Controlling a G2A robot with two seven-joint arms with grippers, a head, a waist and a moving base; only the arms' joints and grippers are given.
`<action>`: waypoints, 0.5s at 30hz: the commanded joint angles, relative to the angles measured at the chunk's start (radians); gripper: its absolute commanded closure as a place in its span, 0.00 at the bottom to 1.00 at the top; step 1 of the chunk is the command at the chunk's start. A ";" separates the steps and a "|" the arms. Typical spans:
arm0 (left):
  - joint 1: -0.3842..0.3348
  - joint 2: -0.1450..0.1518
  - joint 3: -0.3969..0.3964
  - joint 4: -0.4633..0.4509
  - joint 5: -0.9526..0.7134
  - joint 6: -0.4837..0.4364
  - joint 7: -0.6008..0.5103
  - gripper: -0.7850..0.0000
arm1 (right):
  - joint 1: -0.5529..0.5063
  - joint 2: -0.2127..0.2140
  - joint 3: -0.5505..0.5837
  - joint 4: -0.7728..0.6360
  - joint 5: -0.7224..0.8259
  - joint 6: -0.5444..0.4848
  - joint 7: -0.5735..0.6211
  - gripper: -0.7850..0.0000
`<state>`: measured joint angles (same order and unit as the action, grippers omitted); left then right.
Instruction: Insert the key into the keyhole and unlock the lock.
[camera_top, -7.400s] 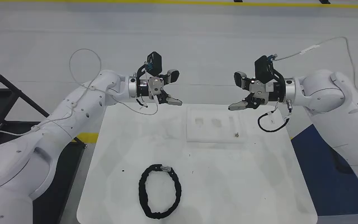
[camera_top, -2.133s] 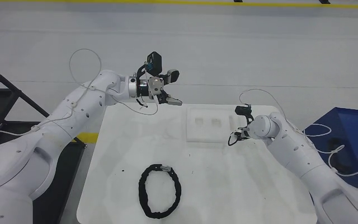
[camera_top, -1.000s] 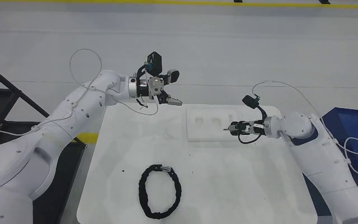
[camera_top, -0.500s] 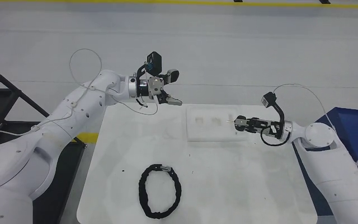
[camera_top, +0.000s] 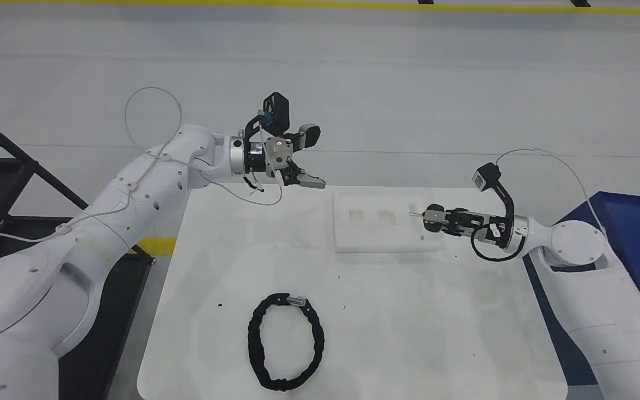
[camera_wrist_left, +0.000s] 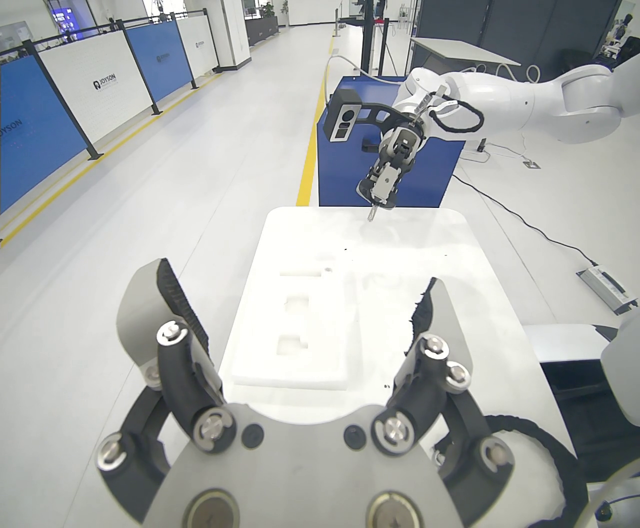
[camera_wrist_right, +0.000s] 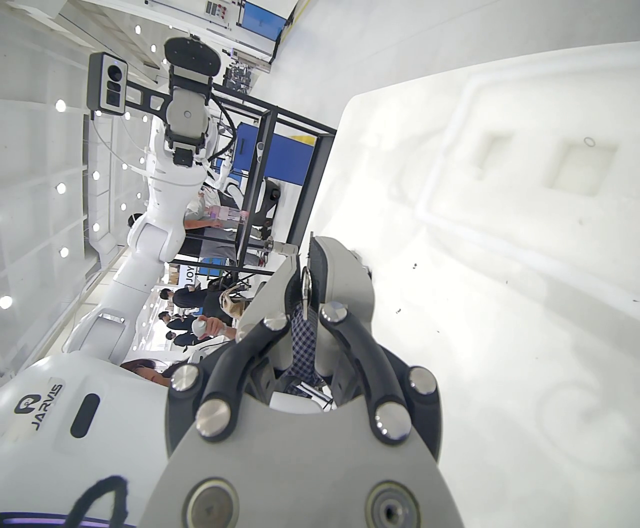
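Key was pinched in the right gripper, its fingers closed narrow on the head and the metal blade sticking out toward the left. That gripper sat over the right end of the white foam tray at the far side of the table. In the right wrist view the key showed clamped between the two pads, with the tray's square recesses beyond. Lock, a black chain loop, lay flat at the near-left of the table, well apart from the key and both arms. Left gripper hung over the far-left table corner, claw wide and holding nothing. From the left wrist view, its spread fingers framed the tray, with the right gripper and the key tip farther off.
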<state>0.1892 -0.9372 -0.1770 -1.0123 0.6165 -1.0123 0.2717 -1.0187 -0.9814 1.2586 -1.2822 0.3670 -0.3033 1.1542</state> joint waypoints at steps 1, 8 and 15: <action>0.000 0.000 0.000 0.000 0.000 0.000 0.000 0.00 | 0.000 0.000 0.000 0.000 0.000 0.000 0.000 1.00; 0.094 0.025 0.000 -0.032 0.015 0.000 -0.018 0.00 | 0.000 0.000 0.000 0.000 0.000 0.000 0.000 1.00; 0.167 0.071 0.007 -0.080 0.065 0.000 -0.100 0.00 | 0.000 0.000 0.000 0.000 0.000 0.000 0.000 1.00</action>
<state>0.3466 -0.8735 -0.1699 -1.0801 0.6655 -1.0123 0.1831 -1.0187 -0.9814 1.2586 -1.2822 0.3671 -0.3033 1.1542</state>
